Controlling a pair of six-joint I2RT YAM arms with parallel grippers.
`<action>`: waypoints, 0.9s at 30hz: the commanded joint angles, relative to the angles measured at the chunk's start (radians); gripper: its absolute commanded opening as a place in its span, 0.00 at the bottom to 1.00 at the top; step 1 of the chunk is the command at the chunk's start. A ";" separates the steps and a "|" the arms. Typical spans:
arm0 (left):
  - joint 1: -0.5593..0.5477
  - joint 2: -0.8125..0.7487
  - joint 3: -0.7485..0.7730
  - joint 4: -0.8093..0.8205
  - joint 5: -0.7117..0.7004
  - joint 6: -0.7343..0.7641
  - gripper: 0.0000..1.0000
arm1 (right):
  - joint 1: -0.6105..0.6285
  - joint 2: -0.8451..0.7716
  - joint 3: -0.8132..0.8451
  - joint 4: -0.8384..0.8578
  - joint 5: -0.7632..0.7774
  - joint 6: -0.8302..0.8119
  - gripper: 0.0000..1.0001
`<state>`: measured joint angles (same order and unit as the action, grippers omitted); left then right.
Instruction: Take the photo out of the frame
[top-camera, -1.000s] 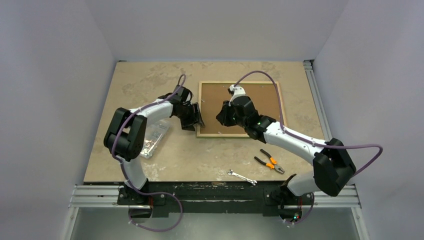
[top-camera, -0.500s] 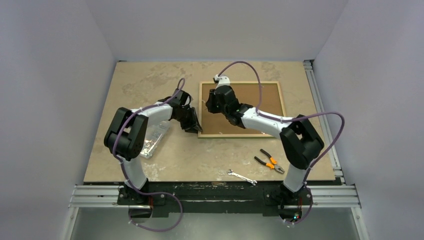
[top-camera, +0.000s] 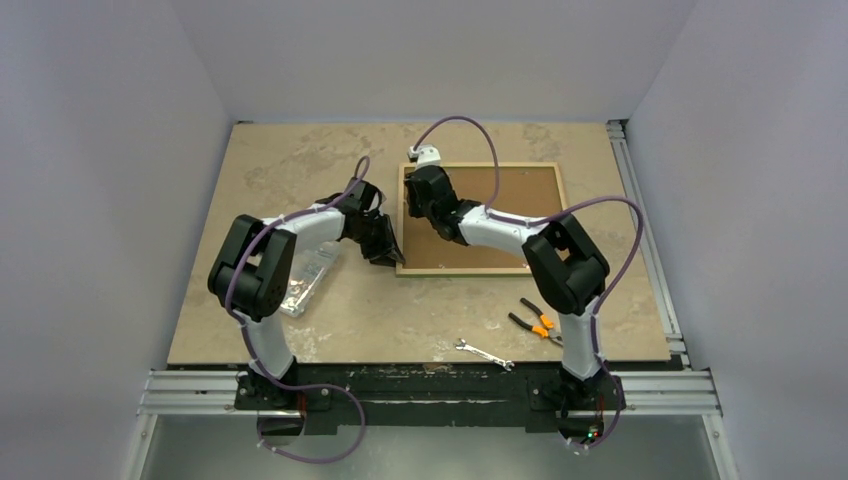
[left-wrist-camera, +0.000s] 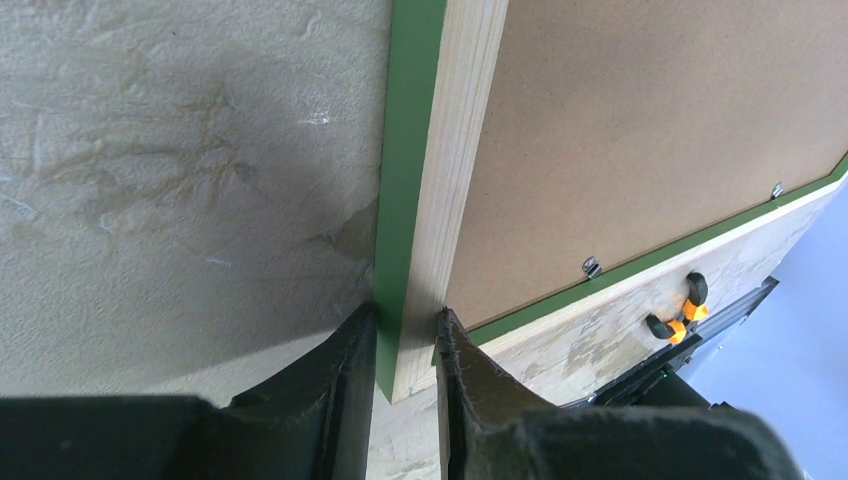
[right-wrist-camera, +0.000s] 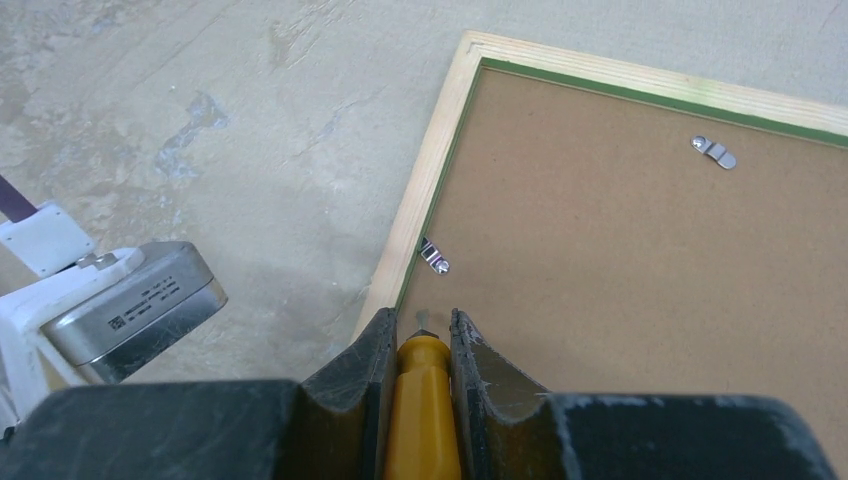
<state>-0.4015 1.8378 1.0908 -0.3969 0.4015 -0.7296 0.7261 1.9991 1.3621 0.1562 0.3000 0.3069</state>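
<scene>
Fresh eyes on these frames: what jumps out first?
The frame lies face-down right of centre on the table, with the photo showing only its brown back. The left gripper pinches the frame's left rail close to the near corner. The right gripper holds a yellow-handled screwdriver, its tip just short of a metal clip on that same left edge.

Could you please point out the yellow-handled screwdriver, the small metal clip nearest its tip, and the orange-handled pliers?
Yellow-handled screwdriver (right-wrist-camera: 424, 400): right wrist view, on its yellow handle.
Small silver metal clip (right-wrist-camera: 434, 257): right wrist view, on its middle.
Orange-handled pliers (top-camera: 541, 325): top external view, on the orange grips.
</scene>
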 joint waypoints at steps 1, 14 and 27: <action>-0.004 0.012 -0.022 0.031 0.008 -0.002 0.11 | -0.001 0.017 0.076 0.057 0.045 -0.044 0.00; -0.006 0.017 -0.026 0.035 0.016 -0.007 0.03 | -0.002 0.089 0.148 0.048 0.049 -0.061 0.00; -0.010 0.024 -0.026 0.037 0.016 -0.011 0.00 | 0.001 0.085 0.114 0.050 0.028 -0.052 0.00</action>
<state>-0.3996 1.8378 1.0878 -0.3916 0.4084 -0.7296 0.7261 2.0914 1.4658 0.1669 0.3233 0.2607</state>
